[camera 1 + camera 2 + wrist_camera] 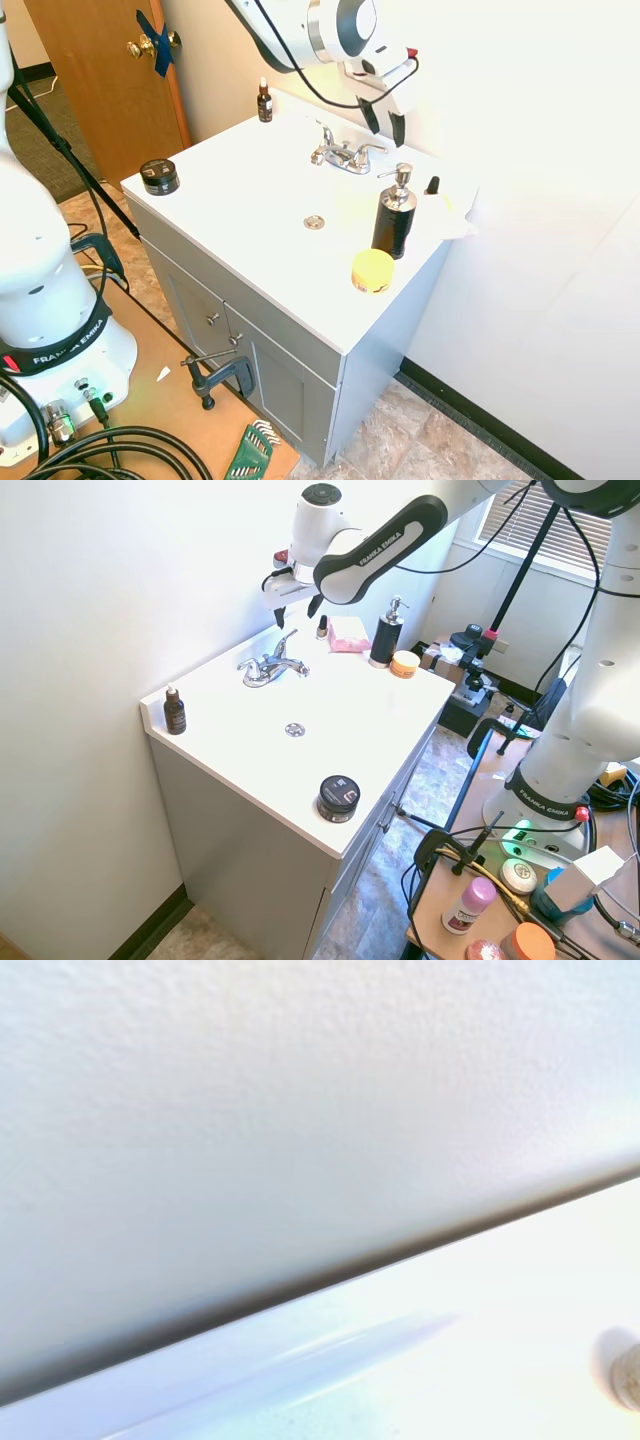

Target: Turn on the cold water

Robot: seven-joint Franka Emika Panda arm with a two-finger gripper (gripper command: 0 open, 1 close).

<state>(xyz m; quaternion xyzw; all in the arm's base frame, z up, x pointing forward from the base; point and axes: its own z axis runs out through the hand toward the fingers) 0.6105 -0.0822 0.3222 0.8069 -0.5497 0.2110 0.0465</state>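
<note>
The black round jar [339, 798] stands nearest, at the front edge of the white tabletop [250, 755]. The chrome faucet [271, 664] is at the back by the wall, at 12 o'clock from the drain [294, 729]. The gripper [297, 605] hangs open above the faucet, not touching it. The black soap dispenser [394, 213] stands just beside a yellow jar [372, 270].

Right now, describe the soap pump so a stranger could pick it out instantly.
Start at the white vanity top and find the chrome faucet at the wall. Toward the counter's open end stands the soap pump: the tallest bottle there, glossy black with a silver pump head, beside a low yellow jar.
</note>
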